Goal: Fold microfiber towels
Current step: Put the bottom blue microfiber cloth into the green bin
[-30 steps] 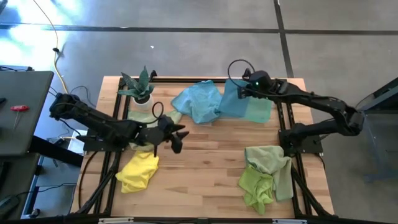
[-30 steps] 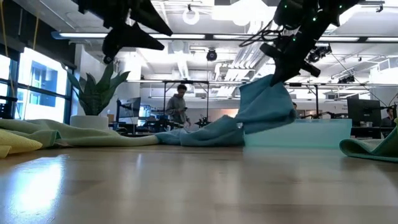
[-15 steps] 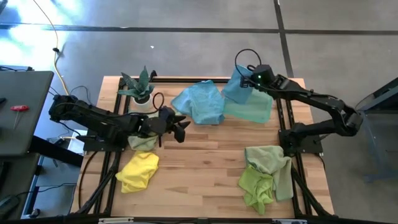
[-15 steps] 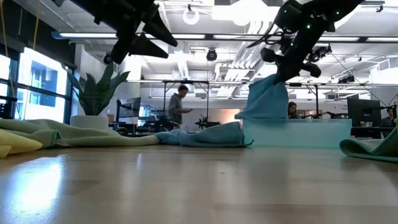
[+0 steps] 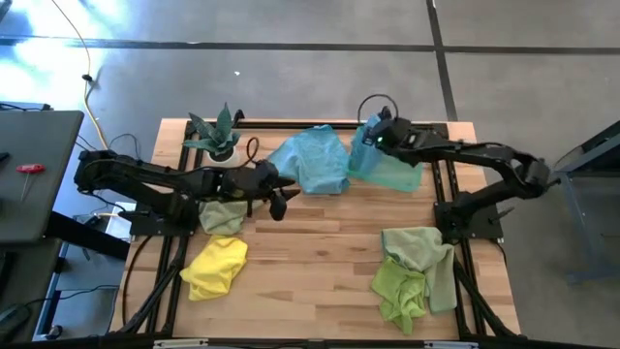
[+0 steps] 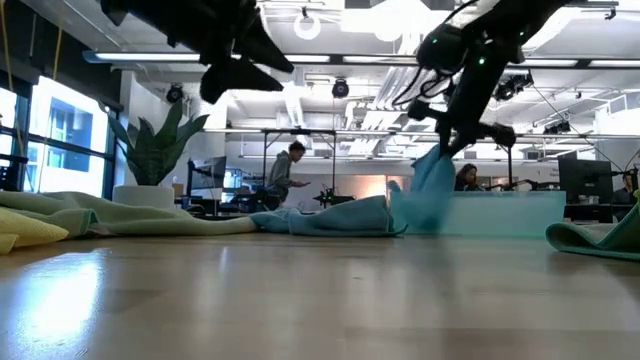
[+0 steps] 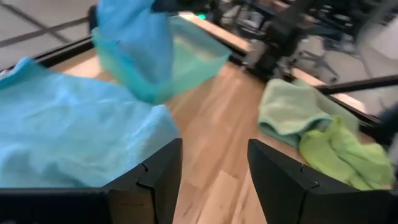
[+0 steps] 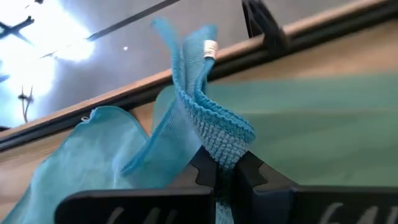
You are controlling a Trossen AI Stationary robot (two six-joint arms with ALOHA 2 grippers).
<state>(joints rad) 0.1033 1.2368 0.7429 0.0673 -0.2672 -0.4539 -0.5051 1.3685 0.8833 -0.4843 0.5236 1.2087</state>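
**Right gripper has the teal towel's corner up; left gripper empty and nearer the light blue towel**

Right gripper (image 5: pixel 373 139) is at the far side of the table, fingers pressed together on a bunched corner of the teal towel (image 5: pixel 392 167). Right wrist view shows the fabric (image 8: pixel 211 127) pinched between the fingertips, with a small white tag on the raised edge. The rest of that towel hangs from the pinch into a translucent teal bin on the wooden table (image 5: pixel 320 242).

Left gripper (image 5: pixel 279 202) hangs above the table near centre, fingers (image 7: pixel 152 174) spread, holding nothing. The crumpled light blue towel (image 5: pixel 310 160) sits just beyond it, between the two grippers; its near edge is closest to the left arm.

Other towels, well apart from both grippers:
- pale sage towel (image 5: pixel 223 215) under the left arm
- yellow towel (image 5: pixel 215 269) at the near-left
- lime and pale green pile (image 5: pixel 415 271) at the near-right

Judgement: putting the teal towel in the bin is the right arm's job.
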